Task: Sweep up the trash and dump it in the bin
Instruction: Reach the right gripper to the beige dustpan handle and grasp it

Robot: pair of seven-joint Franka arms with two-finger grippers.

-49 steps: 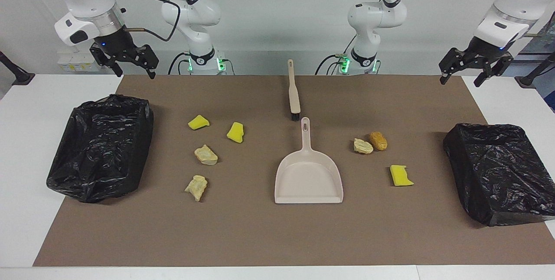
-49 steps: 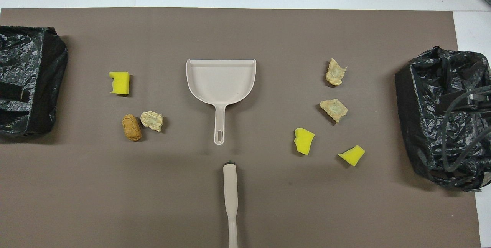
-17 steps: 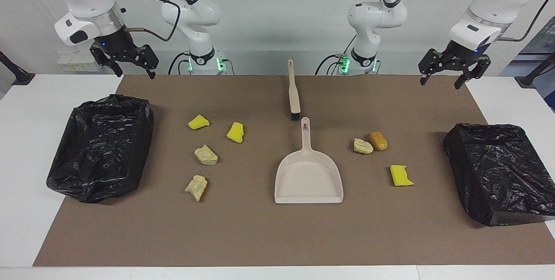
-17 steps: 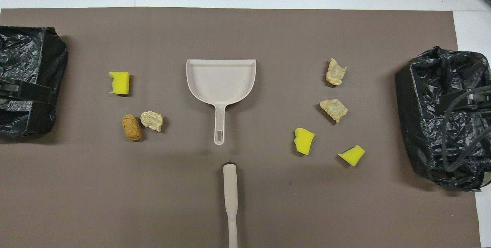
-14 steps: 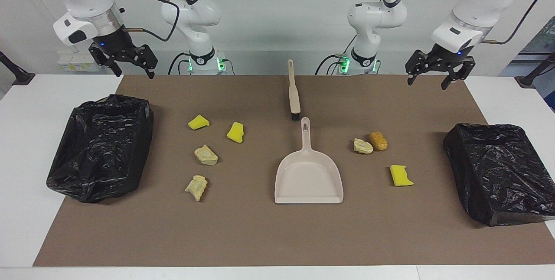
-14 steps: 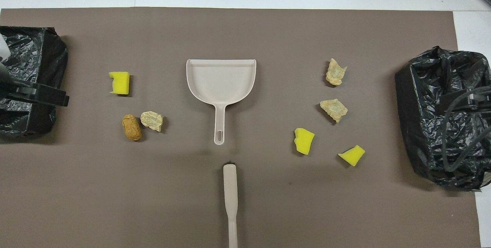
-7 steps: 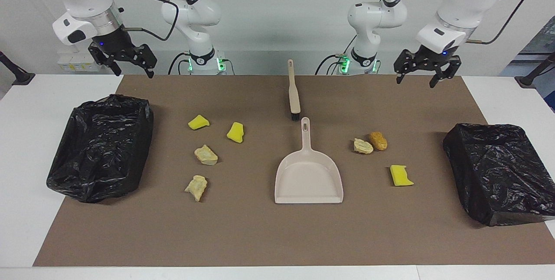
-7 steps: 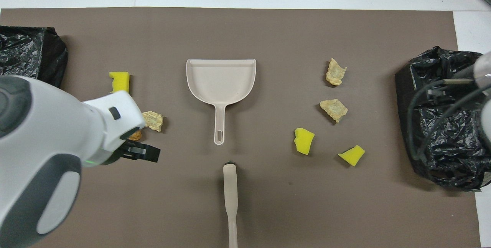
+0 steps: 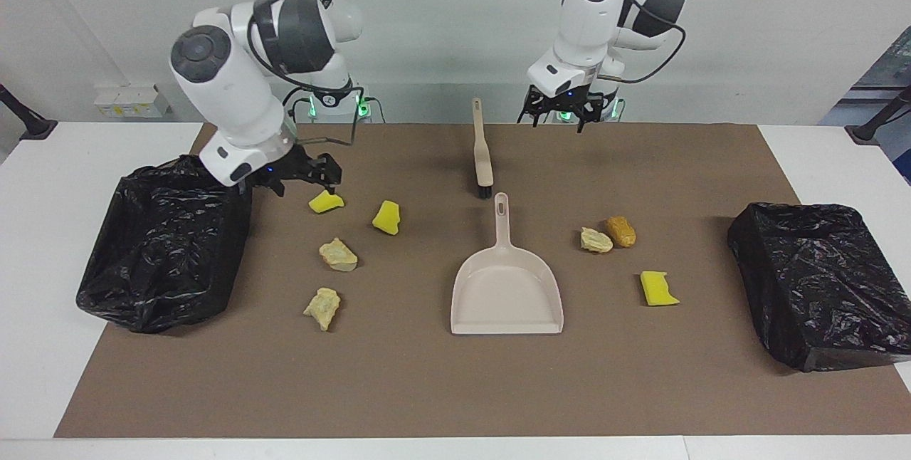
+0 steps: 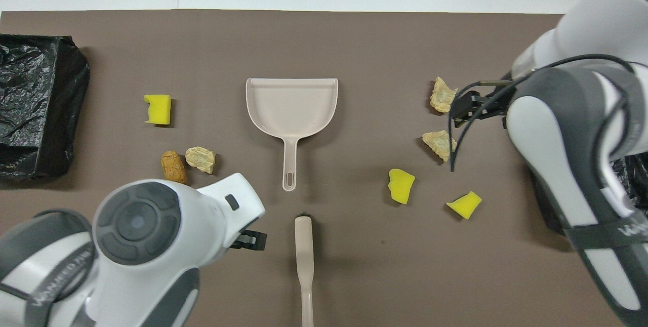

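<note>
- Beige dustpan (image 9: 506, 289) lies mid-mat in the facing view, trash (image 9: 338, 254) scattered to either side; left gripper (image 9: 558, 115) hangs released beside the brush (image 9: 482, 147).
- Overhead, right gripper (image 10: 471, 109), released, hovers over trash; dropping lower could scatter pieces away from the dustpan.

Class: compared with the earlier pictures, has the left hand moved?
Yes. The left hand has swung inward from above the black bin at its end toward the brush.
</note>
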